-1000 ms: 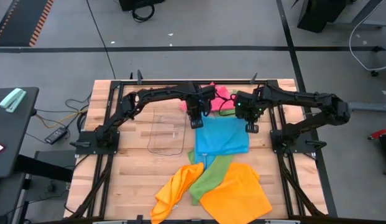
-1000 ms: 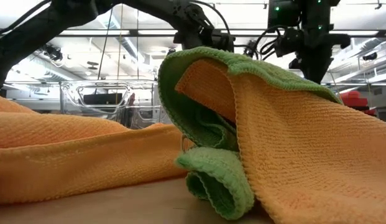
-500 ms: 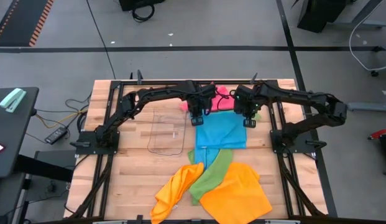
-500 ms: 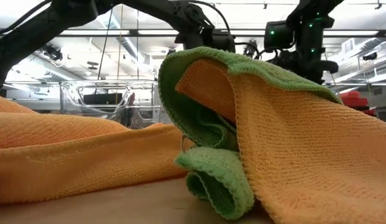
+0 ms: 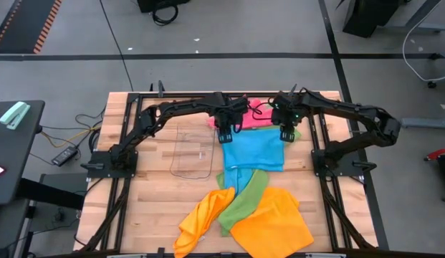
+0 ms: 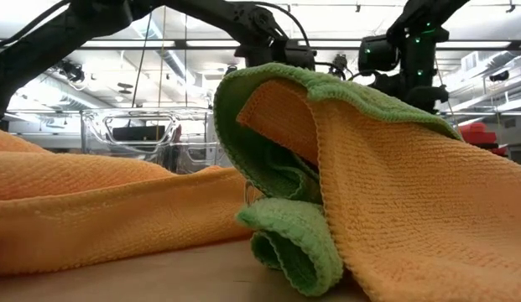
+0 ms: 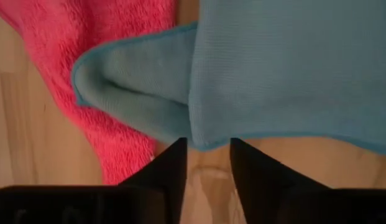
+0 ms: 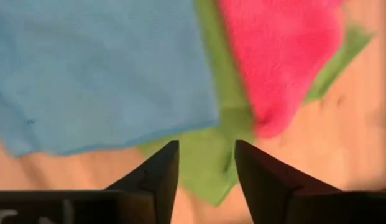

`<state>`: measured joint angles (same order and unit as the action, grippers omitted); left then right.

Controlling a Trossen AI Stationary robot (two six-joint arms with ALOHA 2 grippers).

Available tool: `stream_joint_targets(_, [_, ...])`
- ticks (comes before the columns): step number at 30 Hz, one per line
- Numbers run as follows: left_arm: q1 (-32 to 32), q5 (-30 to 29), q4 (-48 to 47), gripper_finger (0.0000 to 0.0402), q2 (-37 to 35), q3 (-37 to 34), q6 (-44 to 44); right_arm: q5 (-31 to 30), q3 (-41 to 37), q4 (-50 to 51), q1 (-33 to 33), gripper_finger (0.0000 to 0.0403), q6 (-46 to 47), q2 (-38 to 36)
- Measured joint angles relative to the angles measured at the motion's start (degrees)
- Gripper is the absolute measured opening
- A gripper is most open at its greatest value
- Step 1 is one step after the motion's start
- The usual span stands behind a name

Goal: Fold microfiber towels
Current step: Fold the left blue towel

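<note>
Overhead, both arms reach over the wooden counter (image 5: 158,186). The left tool (image 5: 226,137) and right tool (image 5: 286,135) hover at the far corners of the sky-blue towel (image 5: 254,152), fingers apart and empty. That towel lies flat mid-counter, toward the far edge. A pink towel (image 5: 252,115) sits bunched behind it. Orange towels (image 5: 272,221) and a green towel (image 5: 243,202) lie heaped near the front edge, a clear tray (image 5: 192,153) toward the left.
</note>
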<state>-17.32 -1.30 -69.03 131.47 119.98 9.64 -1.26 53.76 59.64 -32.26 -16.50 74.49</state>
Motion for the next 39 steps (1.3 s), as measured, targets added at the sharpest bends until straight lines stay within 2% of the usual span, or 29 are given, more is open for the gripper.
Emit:
stream_joint_targets(3, [0.42, 2.29, -0.16, 0.0167, -2.01, 0.02, -0.02, 5.98, -0.02, 1.75, 1.94, 0.0179, 0.75, -0.73])
stream_joint_targets(5, [1.13, 4.03, -0.05, 0.0177, -3.32, 0.04, -0.08, 7.10, -0.02, 1.63, 4.23, 0.0180, 0.56, -1.55])
stream_joint_targets(12, [7.27, 4.63, -3.08, 0.0187, -4.71, 0.03, -3.60, 3.60, -0.02, -0.88, 10.31, 0.0168, 2.81, -3.65])
stream_joint_targets(21, [16.93, 4.58, 1.41, 0.0191, -4.75, -3.96, -6.37, 2.93, -0.02, -3.30, 12.32, 0.0165, 7.16, -7.71])
stream_joint_targets(28, [20.63, -2.88, 6.08, 0.0179, -4.75, -11.03, -12.15, 2.67, -0.02, -5.14, 12.32, 0.0165, 8.56, -10.28])
stream_joint_targets(32, [22.28, -5.08, 9.16, 0.0180, -4.75, -13.16, -14.40, 2.67, -0.02, -5.56, 12.31, 0.0165, 9.12, -11.17])
stream_joint_targets(36, [23.52, -10.13, 11.04, 0.0183, -4.75, -14.55, -17.20, 2.73, -0.02, -5.35, 12.32, 0.0165, 10.02, -11.44])
stream_joint_targets(39, [23.58, -11.02, 10.80, 0.0180, -4.99, -16.35, -18.83, 2.75, -0.02, -5.30, 12.32, 0.0164, 10.84, -11.66])
